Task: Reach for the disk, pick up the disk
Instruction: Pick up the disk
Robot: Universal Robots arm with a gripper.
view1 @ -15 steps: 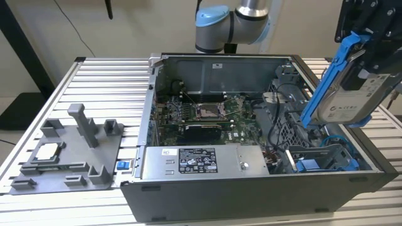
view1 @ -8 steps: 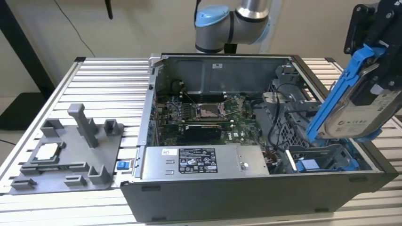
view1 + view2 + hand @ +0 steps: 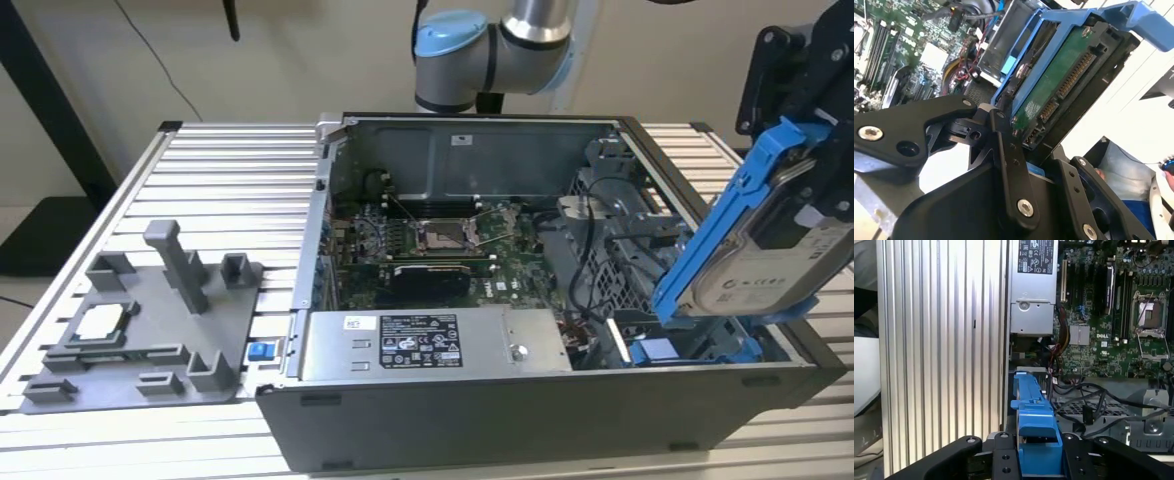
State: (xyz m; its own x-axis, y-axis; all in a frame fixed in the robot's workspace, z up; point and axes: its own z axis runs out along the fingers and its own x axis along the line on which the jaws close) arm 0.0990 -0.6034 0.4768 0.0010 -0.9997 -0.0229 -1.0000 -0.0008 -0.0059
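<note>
- Here, the gripper (image 3: 1038, 460) is clamped on the disk (image 3: 761, 240), its black fingers (image 3: 1004, 457) pressed against the blue bracket in both wrist views.
- Disk: tilted, lifted at the right edge of the exterior view, above the open computer case (image 3: 534, 420).
- Grey fixture tray (image 3: 140, 330): lower left of the exterior view, on the ribbed table (image 3: 227, 170).

A robotics lab or test workshop, suggested by a ribbed aluminium worktable (image 3: 214, 170), an opened computer case (image 3: 534, 300) laid at its centre, a grey moulded parts fixture (image 3: 147, 330) placed at nine o'clock, an industrial arm (image 3: 501, 50) mounted at twelve o'clock.
</note>
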